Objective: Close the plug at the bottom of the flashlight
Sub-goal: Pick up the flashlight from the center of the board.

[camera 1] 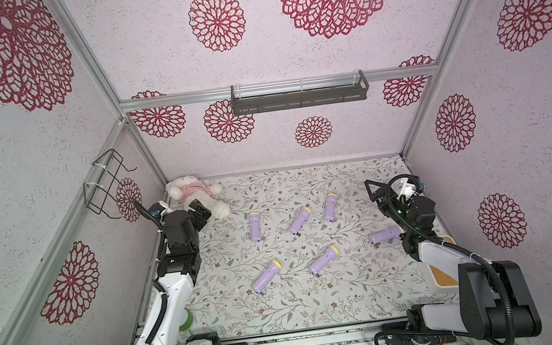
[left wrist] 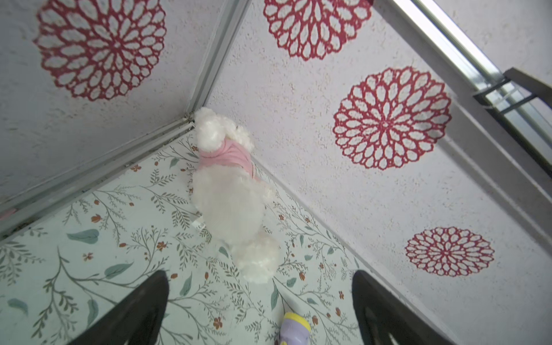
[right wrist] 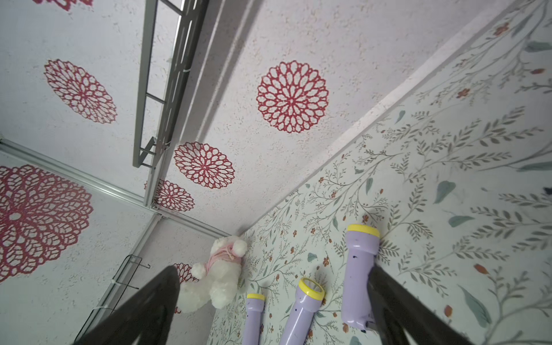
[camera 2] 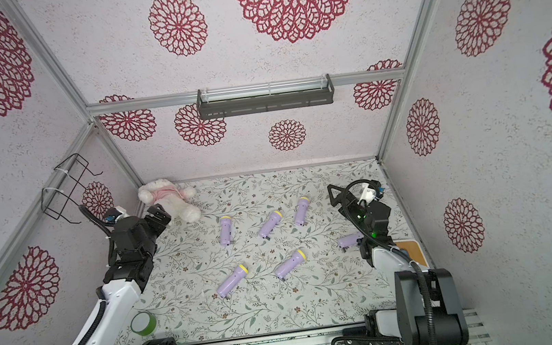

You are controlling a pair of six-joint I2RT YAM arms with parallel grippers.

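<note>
Flashlight (right wrist: pixel 360 274): just beside one right gripper (right wrist: pixel 273 270) finger; long axis along the fingers (right wrist: pixel 394 304), plug end toward wrist.
Nearer arm: right.
Grip: right gripper, left gripper (left wrist: pixel 260 274) both released.

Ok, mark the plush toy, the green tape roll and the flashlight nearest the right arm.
plush toy (camera 1: pixel 194 191): in a top view, on its pink shirt.
green tape roll (camera 2: pixel 149 328): in a top view, on its outer side.
flashlight (camera 1: pixel 384 235): in a top view, on its purple body.

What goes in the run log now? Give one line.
left end effector: open, empty, by plush toy | right end effector: open, empty | flashlights: six lying on table, none held | plug closing: not begun
</note>
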